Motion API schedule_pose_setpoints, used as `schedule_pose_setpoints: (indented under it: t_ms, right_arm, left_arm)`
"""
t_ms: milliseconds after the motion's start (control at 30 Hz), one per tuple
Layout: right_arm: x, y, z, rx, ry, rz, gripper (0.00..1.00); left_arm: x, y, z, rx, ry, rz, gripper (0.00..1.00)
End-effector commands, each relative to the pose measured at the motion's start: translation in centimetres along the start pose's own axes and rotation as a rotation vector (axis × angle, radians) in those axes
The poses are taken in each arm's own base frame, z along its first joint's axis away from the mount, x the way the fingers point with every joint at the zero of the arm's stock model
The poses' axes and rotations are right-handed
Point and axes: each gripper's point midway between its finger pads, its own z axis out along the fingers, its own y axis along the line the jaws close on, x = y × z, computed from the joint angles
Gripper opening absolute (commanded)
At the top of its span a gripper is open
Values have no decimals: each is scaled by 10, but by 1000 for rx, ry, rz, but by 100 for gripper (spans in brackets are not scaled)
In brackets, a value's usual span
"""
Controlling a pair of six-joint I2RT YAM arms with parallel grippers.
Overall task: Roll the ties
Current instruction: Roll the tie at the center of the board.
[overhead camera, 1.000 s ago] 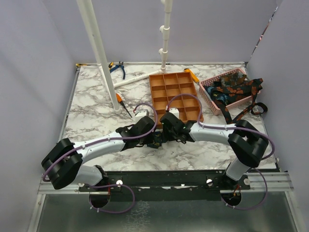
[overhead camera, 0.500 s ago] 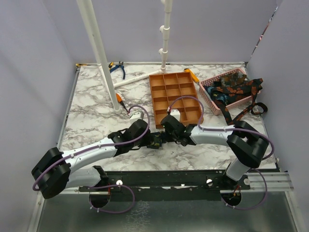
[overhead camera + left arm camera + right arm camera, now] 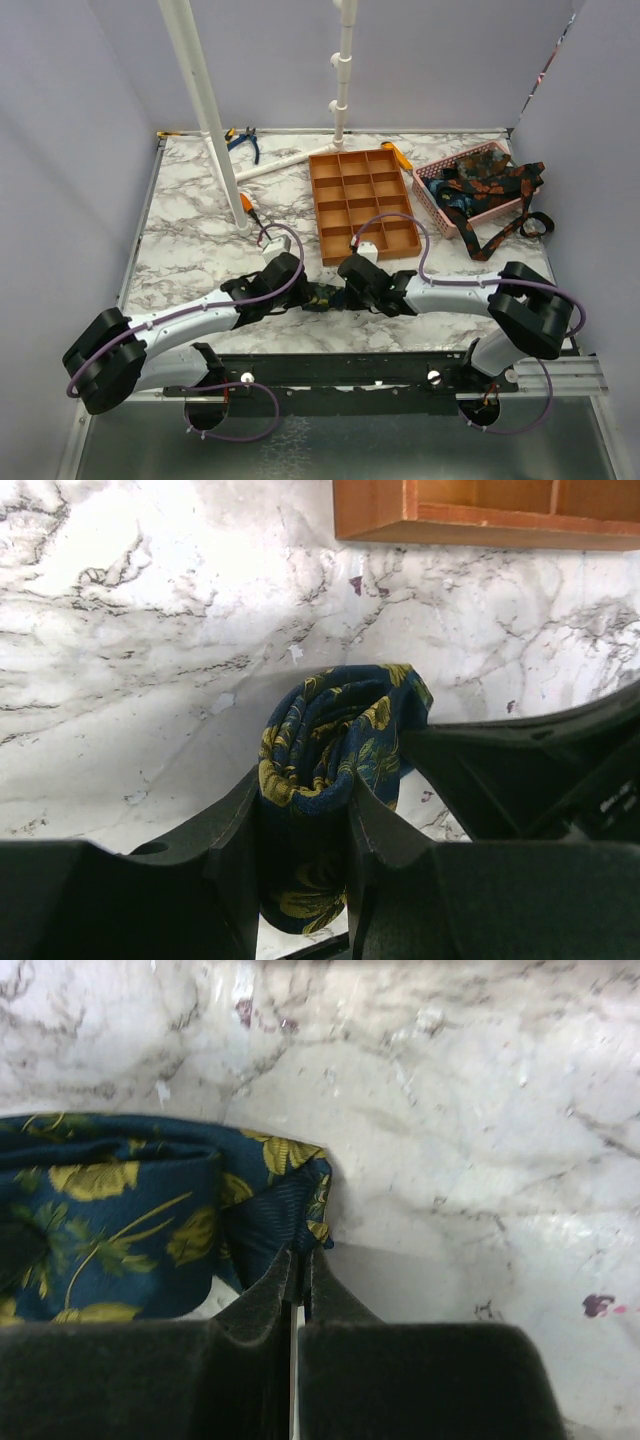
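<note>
A navy tie with yellow-gold leaves (image 3: pixel 323 295) is rolled up on the marble table (image 3: pixel 190 250) between my two grippers, near the front edge. My left gripper (image 3: pixel 305 825) is shut on the roll (image 3: pixel 335 745), which stands up out of its jaws. My right gripper (image 3: pixel 300 1260) is shut on the tie's loose end (image 3: pixel 290 1205), just right of the roll (image 3: pixel 110 1220). In the top view the left gripper (image 3: pixel 303 296) and right gripper (image 3: pixel 340 296) meet at the roll. Several more ties (image 3: pixel 480 185) lie in and over the pink basket (image 3: pixel 438 203) at the back right.
An orange compartment tray (image 3: pixel 362 200) stands just behind the grippers; its edge shows in the left wrist view (image 3: pixel 480 525). White pipes (image 3: pixel 205 110) rise at the back. Pliers (image 3: pixel 243 140) and an orange-handled tool (image 3: pixel 250 210) lie at the back left.
The right gripper has moved slightly nearer the front edge. The left gripper has turned a little.
</note>
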Motion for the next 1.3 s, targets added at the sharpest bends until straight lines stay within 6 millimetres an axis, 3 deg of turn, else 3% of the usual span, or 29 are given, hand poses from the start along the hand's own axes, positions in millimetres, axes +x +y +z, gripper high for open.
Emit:
schedule_pose_setpoints:
  t_ms: [0,133,333,467,667,900,1100,1267]
  right_arm:
    - [84,-64,-21,218,284,-110,0]
    - [87,-66,-30,228,281,-94,1]
    - [64,-63,-40,257,196,-54,35]
    - [40,-53,-50,245,119,-40,46]
    - [22,-60,-62,266,35,-37,49]
    - [30,-68,-65,244,18,6,49]
    - [40,-73,-64,222,29,33,48]
    - [46,-76,-64,214,35,43,48]
  left_arm:
    - [-1,9,8,-53,-3,12,0]
    - [4,17,11,-90,22,42,0]
    - [0,21,12,-148,41,131,0]
    - [-10,24,8,-209,39,219,0]
    - [-29,41,-3,-374,43,380,0]
    - [-39,59,-8,-564,73,552,0]
    - [-42,40,-8,-658,58,684,0]
    - [-31,21,4,-706,65,779,0]
